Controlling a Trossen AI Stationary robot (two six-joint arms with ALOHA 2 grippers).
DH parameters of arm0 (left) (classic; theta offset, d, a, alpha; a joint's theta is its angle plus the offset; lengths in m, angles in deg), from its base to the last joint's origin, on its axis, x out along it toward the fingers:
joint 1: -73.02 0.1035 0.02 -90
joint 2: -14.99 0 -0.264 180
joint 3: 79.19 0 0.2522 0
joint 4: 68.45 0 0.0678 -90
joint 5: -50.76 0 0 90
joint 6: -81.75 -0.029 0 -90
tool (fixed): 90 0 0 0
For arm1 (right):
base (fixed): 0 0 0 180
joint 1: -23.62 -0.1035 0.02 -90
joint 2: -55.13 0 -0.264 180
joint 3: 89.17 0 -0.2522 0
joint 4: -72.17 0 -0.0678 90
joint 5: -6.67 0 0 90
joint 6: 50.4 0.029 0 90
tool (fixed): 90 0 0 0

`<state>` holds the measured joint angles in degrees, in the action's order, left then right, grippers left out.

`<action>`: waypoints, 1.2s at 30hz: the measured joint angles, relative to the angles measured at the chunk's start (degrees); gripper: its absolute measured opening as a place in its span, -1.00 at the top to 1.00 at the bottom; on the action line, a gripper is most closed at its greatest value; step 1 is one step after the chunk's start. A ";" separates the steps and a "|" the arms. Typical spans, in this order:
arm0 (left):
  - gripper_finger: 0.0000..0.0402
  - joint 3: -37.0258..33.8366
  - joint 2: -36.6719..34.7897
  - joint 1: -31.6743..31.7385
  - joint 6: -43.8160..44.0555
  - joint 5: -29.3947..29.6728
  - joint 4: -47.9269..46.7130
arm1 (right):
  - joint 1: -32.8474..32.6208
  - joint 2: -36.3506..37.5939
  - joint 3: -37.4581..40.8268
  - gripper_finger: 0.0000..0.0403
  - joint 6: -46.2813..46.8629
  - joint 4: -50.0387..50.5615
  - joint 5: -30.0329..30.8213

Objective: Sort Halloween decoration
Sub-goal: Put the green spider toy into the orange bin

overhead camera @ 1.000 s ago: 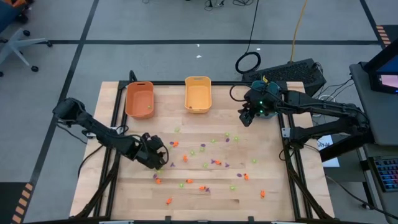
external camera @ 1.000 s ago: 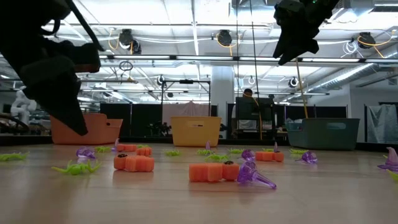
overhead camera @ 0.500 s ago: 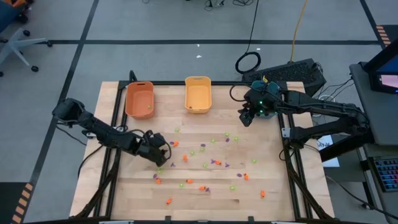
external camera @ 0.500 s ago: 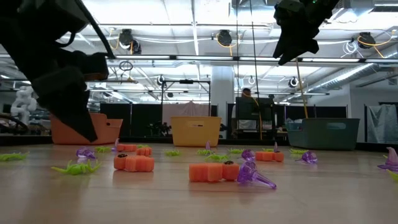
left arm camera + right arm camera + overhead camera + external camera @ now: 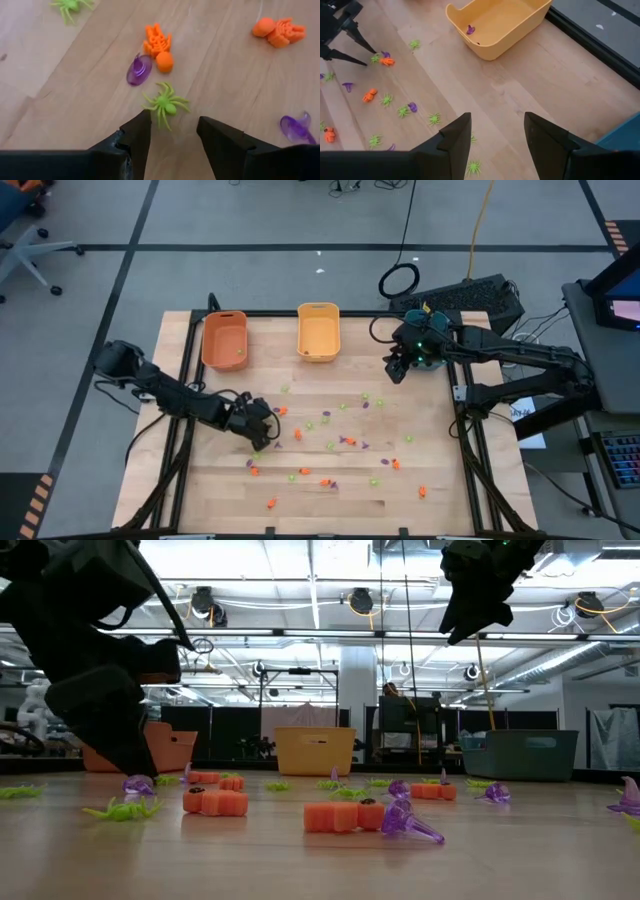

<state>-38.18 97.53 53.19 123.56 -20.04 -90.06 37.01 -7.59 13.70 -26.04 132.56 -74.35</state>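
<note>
Green spider (image 5: 165,104) lay on wooden surface (image 5: 440,480), just ahead of left end effector (image 5: 172,131), beside purple hat (image 5: 138,69) and orange skeleton (image 5: 159,46). Left fingers stood apart, empty. Other trinkets scattered mid-surface. Right end effector (image 5: 396,368) hung high near teal bin (image 5: 519,755), fingers apart, empty.

High view looks down at a slant on the bench (image 5: 440,490), low view skims level across it, wrist views peer close past their fingers (image 5: 135,135).
</note>
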 joint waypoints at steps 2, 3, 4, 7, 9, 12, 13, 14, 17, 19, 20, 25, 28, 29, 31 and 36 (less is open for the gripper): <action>0.18 0.04 0.29 0.00 0.99 0.00 0.25 | 0.00 0.00 0.00 0.15 0.00 0.04 0.00; 0.22 0.05 0.31 0.00 1.16 -0.05 0.30 | 0.00 0.00 0.00 0.15 -0.05 0.05 0.02; 0.26 0.06 0.33 0.00 1.16 -0.09 0.39 | 0.00 0.00 0.00 0.15 -0.20 0.06 0.02; 0.40 0.06 0.37 -0.02 1.18 -0.40 0.45 | 0.00 0.00 0.00 0.15 -0.62 0.07 0.00; 0.48 0.06 0.38 0.00 1.20 -0.51 0.42 | 0.00 0.00 0.00 0.15 -1.17 0.07 0.00; 0.59 0.06 0.40 0.00 1.26 -0.52 0.26 | 0.00 0.00 0.00 0.15 -1.28 0.07 0.00; 0.62 0.06 0.44 0.00 1.31 -0.50 0.25 | 0.00 0.00 0.00 0.15 -1.29 0.07 0.00; 0.66 0.06 0.44 0.00 1.31 -0.52 0.25 | 0.00 0.00 0.00 0.15 -1.27 0.07 0.00; 0.75 0.06 0.46 0.00 1.33 -0.68 0.28 | 0.00 0.00 0.00 0.15 -1.29 0.07 0.00; 0.80 0.05 0.46 0.00 1.33 -0.76 0.28 | 0.00 0.00 0.00 0.15 -1.29 0.07 0.00; 0.83 0.04 0.46 0.00 1.33 -0.81 0.28 | 0.00 0.00 0.00 0.15 -1.28 0.07 0.00; 0.93 0.04 0.48 0.00 1.35 -0.94 0.30 | 0.01 0.00 0.00 0.15 -1.27 0.07 0.00; 0.98 0.02 0.48 -0.02 1.36 -0.92 0.32 | 0.00 0.00 0.00 0.15 -1.18 0.06 0.00; 0.99 0.02 0.48 -0.02 1.37 -0.90 0.33 | 0.00 0.00 0.00 0.15 -1.17 0.06 0.00; 1.00 0.02 0.48 -0.02 1.35 -0.90 0.55 | 0.00 -0.01 0.00 0.15 -1.12 0.05 0.00; 1.00 0.40 0.48 -0.01 1.33 -0.70 0.96 | 0.01 0.00 0.00 0.15 -1.10 0.02 0.00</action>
<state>-37.78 98.02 53.17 124.89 -20.73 -89.10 37.02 -7.59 13.70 -27.14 132.59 -74.36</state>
